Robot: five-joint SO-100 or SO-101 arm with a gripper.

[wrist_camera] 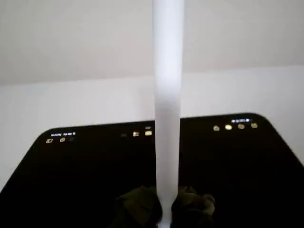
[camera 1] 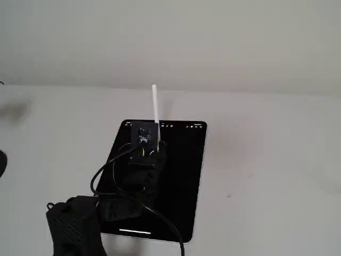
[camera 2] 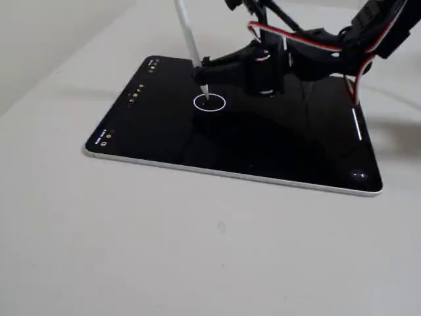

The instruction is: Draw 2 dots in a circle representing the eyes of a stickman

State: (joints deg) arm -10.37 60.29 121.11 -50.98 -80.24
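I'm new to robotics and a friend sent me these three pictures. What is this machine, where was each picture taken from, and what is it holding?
It is a small robot arm with a two-finger gripper, working over a black tablet that lies flat on a pale table. The gripper is closed on a white stylus.

One fixed view looks down from behind the arm, so the arm hides most of the screen. The wrist view rides on the gripper: the stylus runs up the middle, with the tablet beyond. The other fixed view is from the side; there the stylus tip sits inside a thin white circle drawn on the screen. Whether any dots are drawn I cannot tell.
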